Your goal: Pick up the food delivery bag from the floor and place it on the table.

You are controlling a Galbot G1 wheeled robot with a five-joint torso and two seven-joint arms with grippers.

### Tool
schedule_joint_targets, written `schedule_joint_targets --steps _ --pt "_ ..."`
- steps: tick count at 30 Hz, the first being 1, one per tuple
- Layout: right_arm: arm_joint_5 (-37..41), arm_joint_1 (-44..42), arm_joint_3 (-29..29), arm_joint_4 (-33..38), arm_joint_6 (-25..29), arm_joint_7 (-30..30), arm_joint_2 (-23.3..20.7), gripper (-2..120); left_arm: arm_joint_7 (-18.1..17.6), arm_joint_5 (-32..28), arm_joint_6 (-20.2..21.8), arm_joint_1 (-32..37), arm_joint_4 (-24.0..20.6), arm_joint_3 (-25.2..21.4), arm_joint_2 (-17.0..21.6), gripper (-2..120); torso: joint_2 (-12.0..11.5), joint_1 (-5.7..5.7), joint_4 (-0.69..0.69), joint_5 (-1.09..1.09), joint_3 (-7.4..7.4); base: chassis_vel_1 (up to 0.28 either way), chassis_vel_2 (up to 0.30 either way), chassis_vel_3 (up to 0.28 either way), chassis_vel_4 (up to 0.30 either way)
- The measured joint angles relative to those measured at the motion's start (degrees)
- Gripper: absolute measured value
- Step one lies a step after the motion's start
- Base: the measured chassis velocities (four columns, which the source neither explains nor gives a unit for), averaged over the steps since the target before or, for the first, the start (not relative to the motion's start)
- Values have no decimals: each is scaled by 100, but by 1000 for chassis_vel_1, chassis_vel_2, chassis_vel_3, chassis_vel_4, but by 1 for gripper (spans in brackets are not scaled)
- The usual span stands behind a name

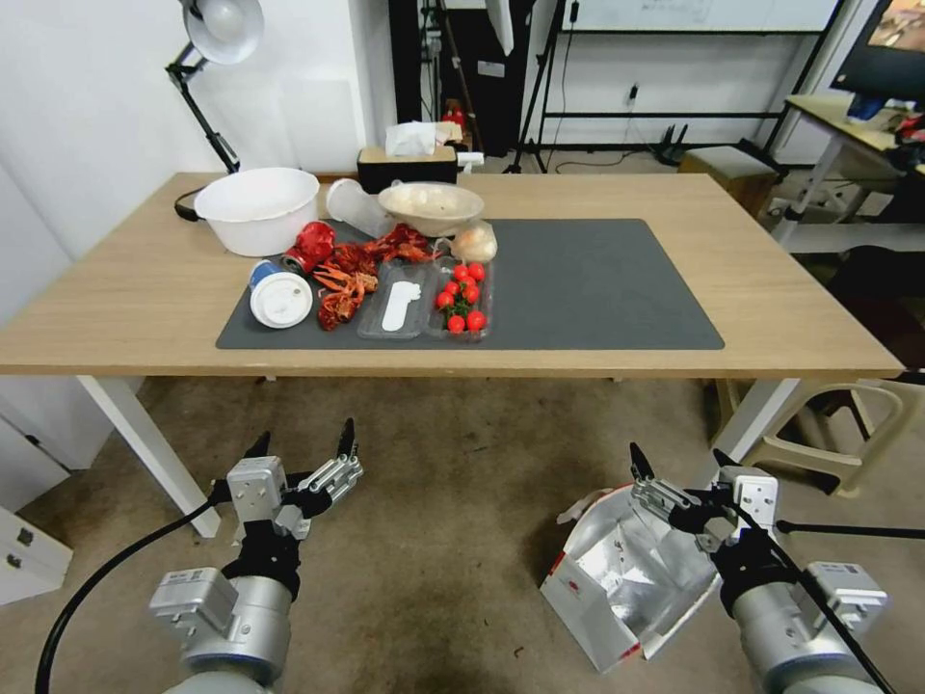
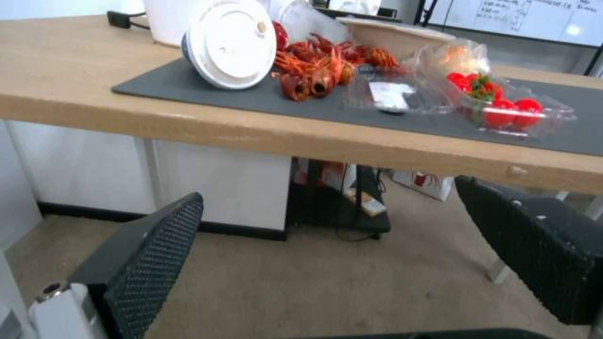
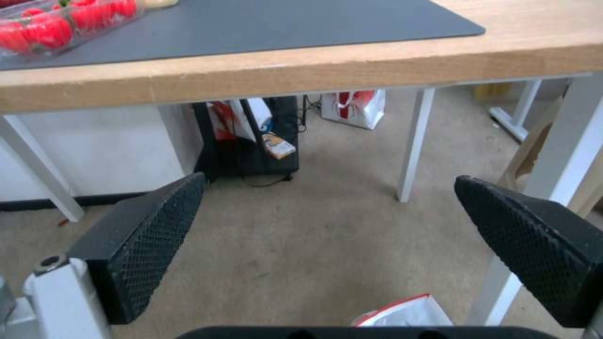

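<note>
The food delivery bag (image 1: 617,569) stands on the floor (image 1: 443,501) in front of the table (image 1: 790,289), white with red trim, its mouth open and the silver foil lining showing. My right gripper (image 1: 678,461) hovers open just above the bag's far rim with nothing between its fingers; in the right wrist view the gripper (image 3: 331,181) faces the space under the table, and a corner of the bag (image 3: 405,313) shows below it. My left gripper (image 1: 303,439) is open and empty over bare floor to the left, and the left wrist view has this gripper (image 2: 330,190) pointing at the table's front edge.
The table's dark mat (image 1: 597,280) carries a white bowl (image 1: 257,207), a lidded cup (image 1: 279,297), crayfish (image 1: 352,275) and a tomato tray (image 1: 462,299) on its left half. White table legs (image 1: 145,448) flank the floor. A smaller white bag (image 3: 355,108) sits under the table's far side. A stool (image 1: 829,434) stands at right.
</note>
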Motion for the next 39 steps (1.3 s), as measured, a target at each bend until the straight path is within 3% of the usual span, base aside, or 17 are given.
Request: schedule_joint_targets --steps 39 --pt "68 30 29 0 -28 1 -126 100 78 196 5 39 0 9 -138 100 -995 -406 0 0 -591 0 0 0 0"
